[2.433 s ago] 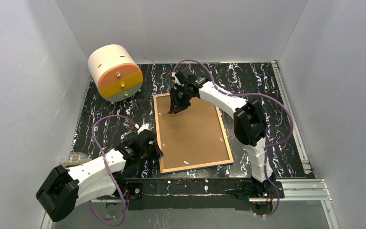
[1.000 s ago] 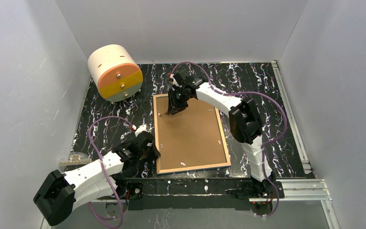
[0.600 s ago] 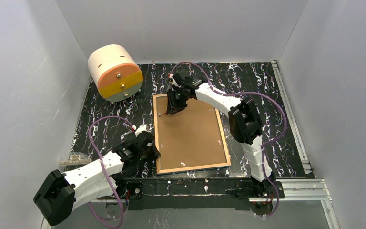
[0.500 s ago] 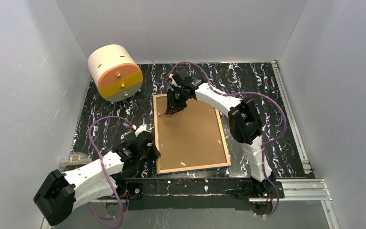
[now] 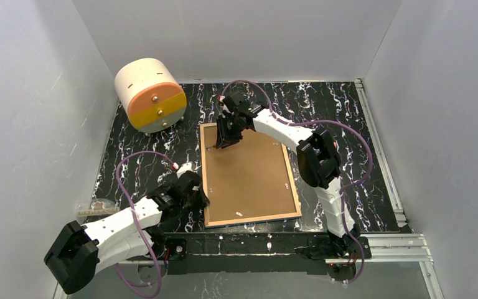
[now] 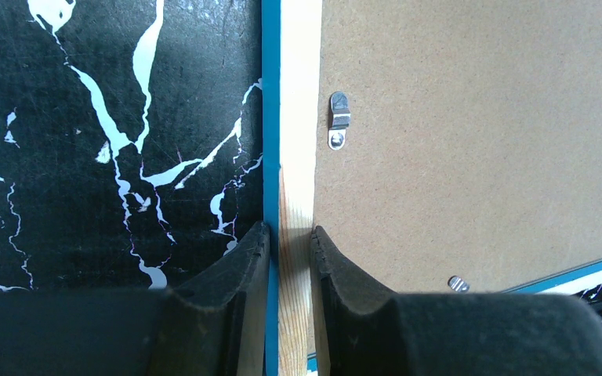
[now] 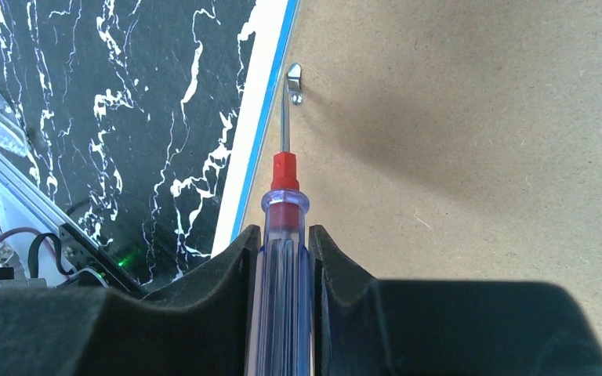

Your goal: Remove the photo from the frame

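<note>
Black marble table [image 5: 348, 124]: blue frame [image 6: 298, 117] face-down, left claw [image 6: 290, 235] pinching its wooden edge; right claw [image 7: 282, 235] grasping screwdriver [image 7: 283, 188].

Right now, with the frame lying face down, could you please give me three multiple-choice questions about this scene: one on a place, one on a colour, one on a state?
1. Where does the tip of the screwdriver point?
A. at a metal clip
B. upward, into the air
C. at a glass pane

2. What colour is the outer edge of the frame?
A. red
B. blue
C. green

3. What is the left gripper doing?
A. hanging wide open in the air
B. gripping the frame's side rail
C. holding a pen

Answers:
1 A: the shaft ends at the clip on the backing board.
2 B: a blue strip runs beside the light wood.
3 B: its fingers sit on either side of the rail, while the right gripper holds the screwdriver.
</note>
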`<state>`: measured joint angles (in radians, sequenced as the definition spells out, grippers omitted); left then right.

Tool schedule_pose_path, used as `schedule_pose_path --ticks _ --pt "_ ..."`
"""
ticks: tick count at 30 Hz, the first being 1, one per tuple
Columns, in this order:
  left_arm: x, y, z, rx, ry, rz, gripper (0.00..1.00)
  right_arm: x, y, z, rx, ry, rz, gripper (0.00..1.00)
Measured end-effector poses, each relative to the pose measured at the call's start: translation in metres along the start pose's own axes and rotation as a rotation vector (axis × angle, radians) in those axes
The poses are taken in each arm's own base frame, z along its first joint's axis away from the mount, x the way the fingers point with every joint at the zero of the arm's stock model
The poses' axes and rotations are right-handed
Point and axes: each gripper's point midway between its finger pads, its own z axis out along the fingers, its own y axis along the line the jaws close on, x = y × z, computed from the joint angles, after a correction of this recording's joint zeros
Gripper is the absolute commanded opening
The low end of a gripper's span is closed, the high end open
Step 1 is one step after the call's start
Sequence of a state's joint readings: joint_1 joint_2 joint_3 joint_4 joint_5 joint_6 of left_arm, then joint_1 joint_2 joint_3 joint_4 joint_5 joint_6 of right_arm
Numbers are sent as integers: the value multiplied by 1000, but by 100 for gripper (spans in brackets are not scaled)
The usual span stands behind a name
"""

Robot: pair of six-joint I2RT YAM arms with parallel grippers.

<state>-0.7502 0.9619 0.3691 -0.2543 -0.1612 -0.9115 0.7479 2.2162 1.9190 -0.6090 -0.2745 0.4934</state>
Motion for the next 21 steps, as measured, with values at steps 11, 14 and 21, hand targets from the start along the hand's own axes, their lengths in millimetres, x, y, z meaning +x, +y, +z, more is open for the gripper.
schedule_pose_path --ticks 11,14,21 --pt "0 0 0 0 0 2 8 0 2 -1 -10 2 -1 1" --pt "0 0 0 -4 3 4 11 -1 3 -2 -10 0 -1 1" --pt "-2 -1 -1 -16 12 23 22 -10 10 -7 -22 -12 -12 1"
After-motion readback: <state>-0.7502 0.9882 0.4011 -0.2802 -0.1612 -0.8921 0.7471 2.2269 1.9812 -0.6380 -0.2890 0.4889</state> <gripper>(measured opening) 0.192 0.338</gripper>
